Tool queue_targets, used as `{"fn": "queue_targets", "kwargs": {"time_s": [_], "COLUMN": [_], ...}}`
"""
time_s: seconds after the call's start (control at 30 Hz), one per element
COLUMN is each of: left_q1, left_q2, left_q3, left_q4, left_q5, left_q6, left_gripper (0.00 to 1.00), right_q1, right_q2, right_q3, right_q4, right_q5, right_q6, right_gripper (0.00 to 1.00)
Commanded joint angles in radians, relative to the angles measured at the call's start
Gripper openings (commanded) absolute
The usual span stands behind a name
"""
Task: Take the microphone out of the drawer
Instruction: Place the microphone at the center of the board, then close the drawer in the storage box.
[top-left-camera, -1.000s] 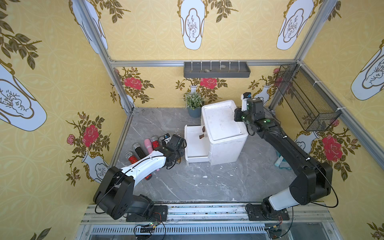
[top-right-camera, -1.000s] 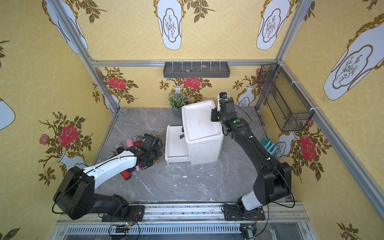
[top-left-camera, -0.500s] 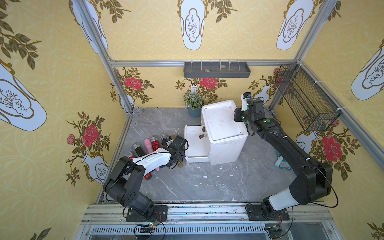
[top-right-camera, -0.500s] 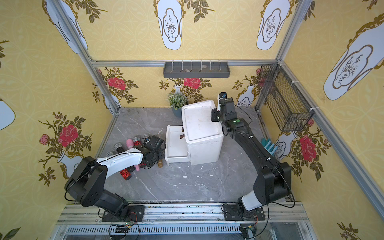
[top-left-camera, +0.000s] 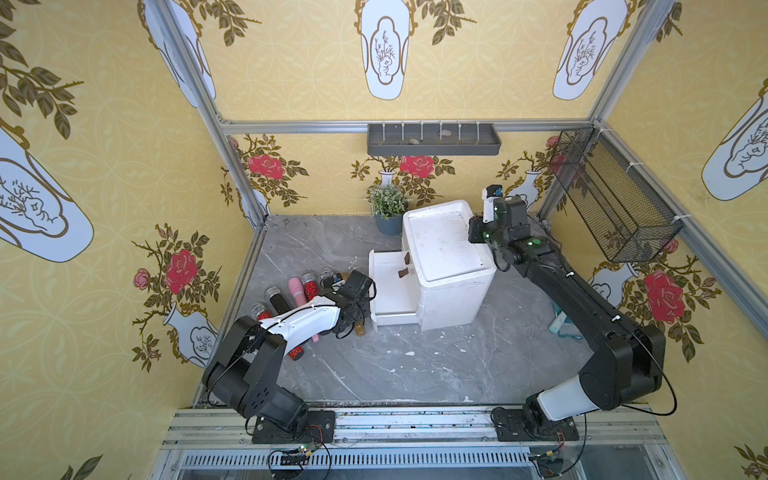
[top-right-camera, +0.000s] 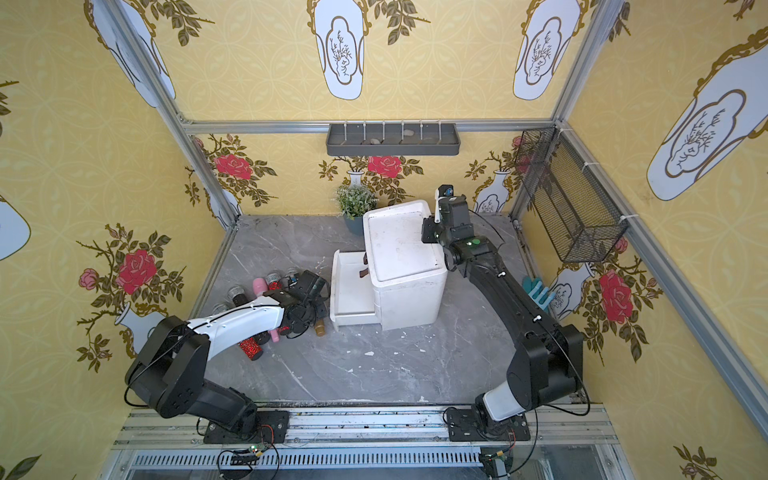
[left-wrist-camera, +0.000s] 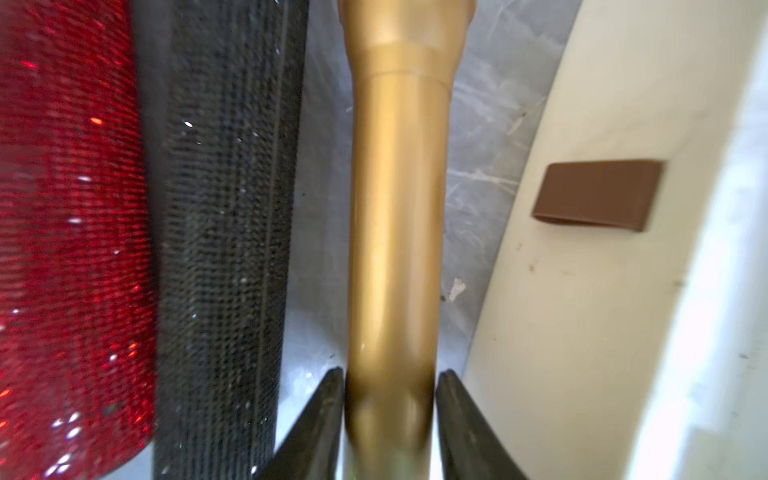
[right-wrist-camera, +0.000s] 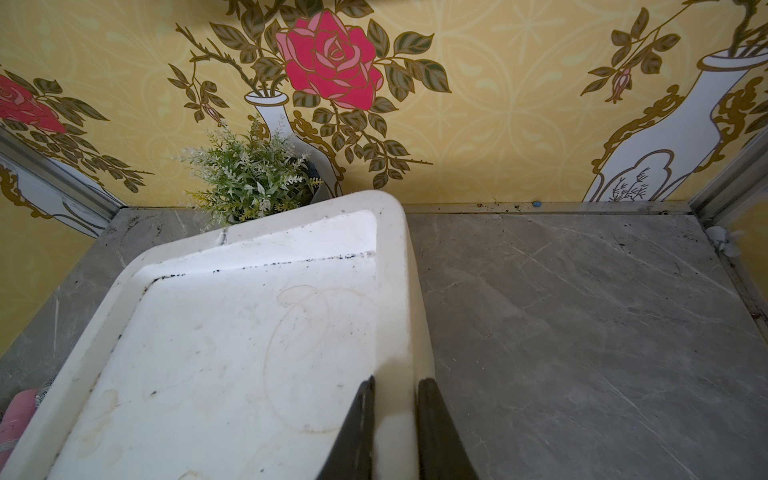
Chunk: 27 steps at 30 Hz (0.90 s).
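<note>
The gold microphone (left-wrist-camera: 395, 208) lies on the grey floor beside the open white drawer (top-left-camera: 376, 291), with its end showing in both top views (top-left-camera: 360, 330) (top-right-camera: 320, 328). My left gripper (left-wrist-camera: 390, 372) straddles its handle low over the floor (top-left-camera: 353, 309). It is closed, with a jaw against each side of the handle. The drawer's inside looks bare. My right gripper (right-wrist-camera: 395, 380) is shut on the top rim of the white cabinet (top-left-camera: 446, 249) at its far right edge (top-left-camera: 478, 232).
Several glitter microphones lie side by side left of the gold one, with a black one (left-wrist-camera: 224, 249) and a red one (left-wrist-camera: 70, 228) nearest. The drawer's brown pull tab (left-wrist-camera: 598, 195) is close by. A potted plant (top-left-camera: 388, 203) stands behind the cabinet. A wire basket (top-left-camera: 611, 199) hangs on the right wall.
My left arm has folded lower and set the gold microphone on the floor by the drawer, and its jaws are closed on it. The right arm has not moved.
</note>
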<state>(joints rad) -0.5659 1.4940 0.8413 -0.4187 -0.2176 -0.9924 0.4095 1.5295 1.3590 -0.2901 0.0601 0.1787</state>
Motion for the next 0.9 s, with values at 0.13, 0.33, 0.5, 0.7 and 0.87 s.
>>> {"fn": "queue_targets", "kwargs": {"time_s": [0.13,0.33,0.5,0.7,0.87], "left_q1": [0.009,0.021,0.083,0.179,0.185], "left_q2": [-0.087,-0.103,-0.133,-0.119,-0.029], "left_q3": [0.033,0.062,0.023,-0.020,0.001], "left_q4": [-0.061,-0.058,0.047,0.201,0.272], "left_q5": [-0.053,-0.024,0.066,0.232,0.346], "left_q6": [0.041,0.055,0.075,0.120,0.140], "left_gripper": [0.58,0.59,0.25,0.00,0.00], "right_q1": [0.009,0.012,0.012,0.012,0.014], "right_q2": [0.021,0.023,0.019,0.020,0.022], "right_q3": [-0.016,-0.015,-0.013,-0.012,-0.012], "right_q4": [-0.233,-0.236,-0.239,-0.242,-0.244], "right_q5": [-0.072,-0.072,-0.069,-0.068,-0.067], "right_q6": [0.033,0.036,0.035,0.034,0.034], "right_gripper": [0.09,0.09,0.09,0.09,0.09]}}
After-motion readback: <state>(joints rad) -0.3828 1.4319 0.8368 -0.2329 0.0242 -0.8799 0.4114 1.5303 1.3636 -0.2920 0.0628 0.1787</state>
